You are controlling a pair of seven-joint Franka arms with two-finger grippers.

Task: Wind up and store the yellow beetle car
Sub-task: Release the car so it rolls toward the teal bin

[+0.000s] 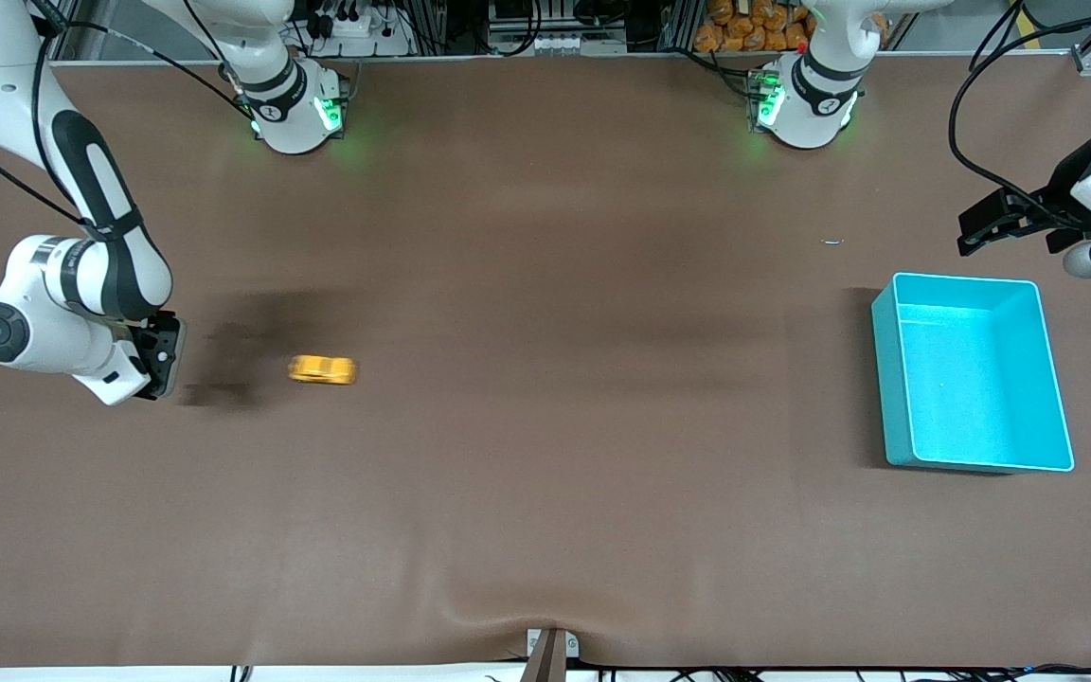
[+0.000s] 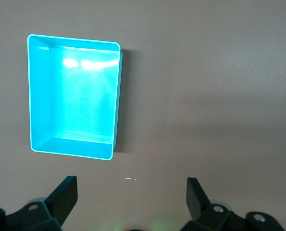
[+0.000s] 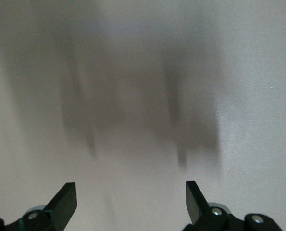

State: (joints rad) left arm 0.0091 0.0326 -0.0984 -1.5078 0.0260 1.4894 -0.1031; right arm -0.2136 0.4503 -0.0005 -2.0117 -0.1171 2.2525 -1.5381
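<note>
The yellow beetle car (image 1: 322, 369) stands on the brown table toward the right arm's end, smeared along its length, with nothing holding it. My right gripper (image 1: 165, 365) hangs low beside it, a short gap away, open and empty. In the right wrist view, the right gripper (image 3: 130, 197) has only bare table and shadow between its jaws; the car is out of that view. My left gripper (image 1: 981, 227) waits open over the table next to the turquoise bin (image 1: 889, 379). The left gripper (image 2: 131, 195) is empty, and the bin (image 2: 117, 96) has nothing in it.
A tiny white speck (image 1: 832, 242) lies on the table near the bin, also seen as a speck (image 2: 130, 179) between the left jaws. The arms' bases (image 1: 295, 114) stand along the table edge farthest from the front camera. A small bracket (image 1: 550, 652) sits at the nearest edge.
</note>
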